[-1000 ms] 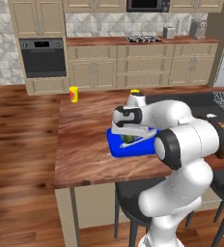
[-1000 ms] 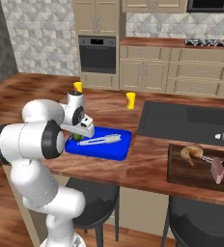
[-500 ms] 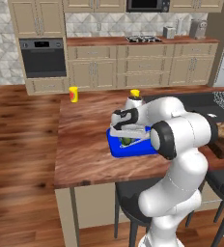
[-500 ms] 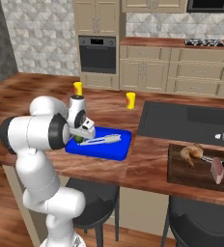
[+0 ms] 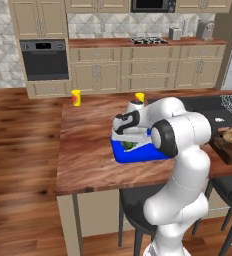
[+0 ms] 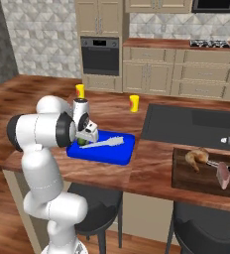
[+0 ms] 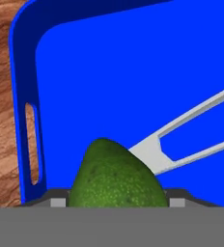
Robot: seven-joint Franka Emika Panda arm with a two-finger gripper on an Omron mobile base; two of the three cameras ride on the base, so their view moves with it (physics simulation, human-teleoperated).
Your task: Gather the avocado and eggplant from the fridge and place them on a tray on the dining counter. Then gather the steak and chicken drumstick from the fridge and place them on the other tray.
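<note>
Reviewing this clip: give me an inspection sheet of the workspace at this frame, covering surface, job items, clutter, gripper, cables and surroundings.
Surface: wooden dining counter.
Job's things: avocado over the blue tray; chicken drumstick and steak on the dark tray.
Clutter: pale utensil on the blue tray; two yellow bottles.
Gripper: gripper low over the blue tray, avocado between its jaws.
Cables: nothing seen.
Surroundings: oven, cabinets, stools.
</note>
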